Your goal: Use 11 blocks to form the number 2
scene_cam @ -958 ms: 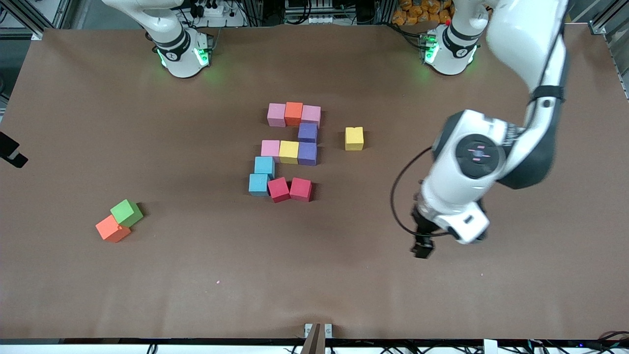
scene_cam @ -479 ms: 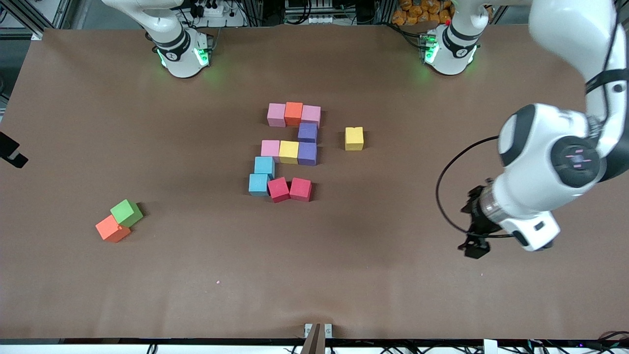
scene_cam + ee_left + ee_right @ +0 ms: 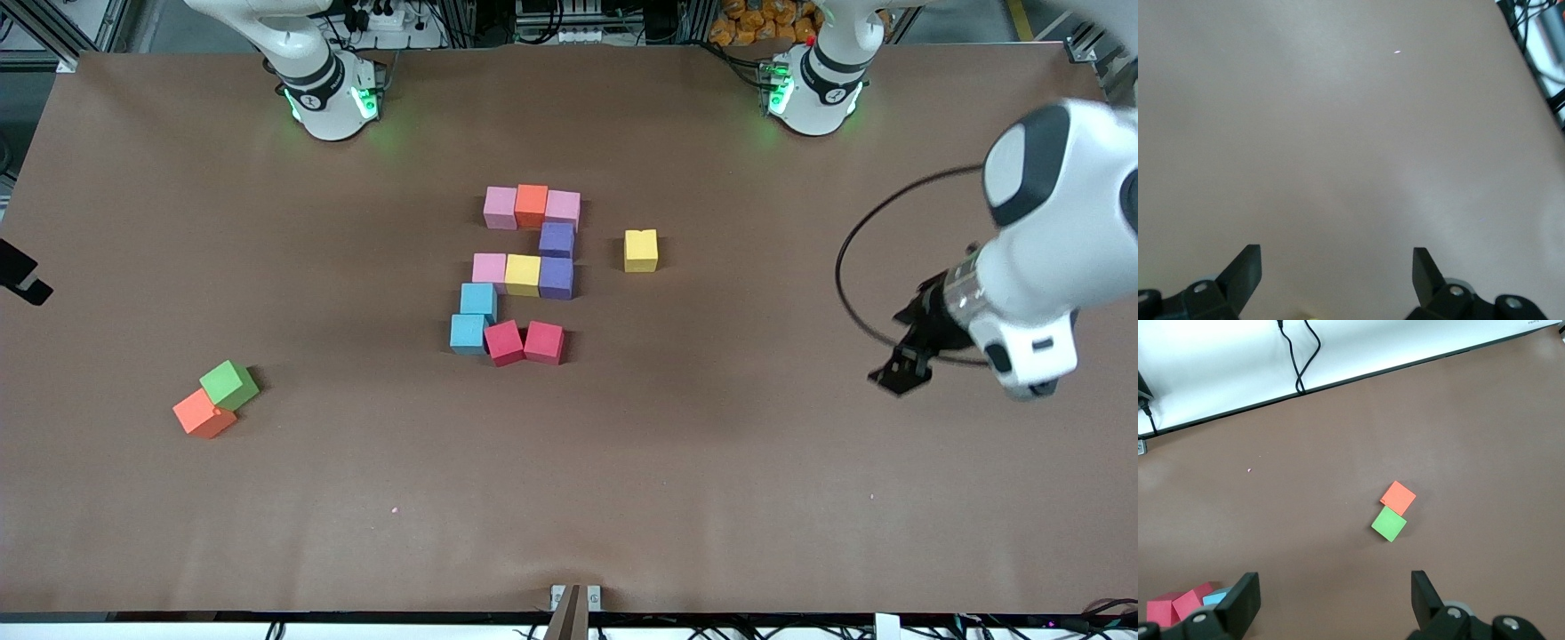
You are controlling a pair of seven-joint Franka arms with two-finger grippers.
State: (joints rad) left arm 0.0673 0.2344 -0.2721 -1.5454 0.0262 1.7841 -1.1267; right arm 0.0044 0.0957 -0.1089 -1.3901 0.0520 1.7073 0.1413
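The number 2 point(image 3: 523, 276) sits mid-surface, all eleven blocks point(image 3: 531, 205) placed, though the red pair looks slightly askew. My left hand point(image 3: 893, 373) hangs wide open and empty over bare surface at the left arm's end; my right hand point(image 3: 1331, 600), also open and empty, waits. I judge only squaring up remains.

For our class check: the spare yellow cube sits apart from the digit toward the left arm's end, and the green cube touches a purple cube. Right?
Not quite. In the front view the green cube touches an orange cube, not a purple one. The spare yellow cube does sit apart from the digit.
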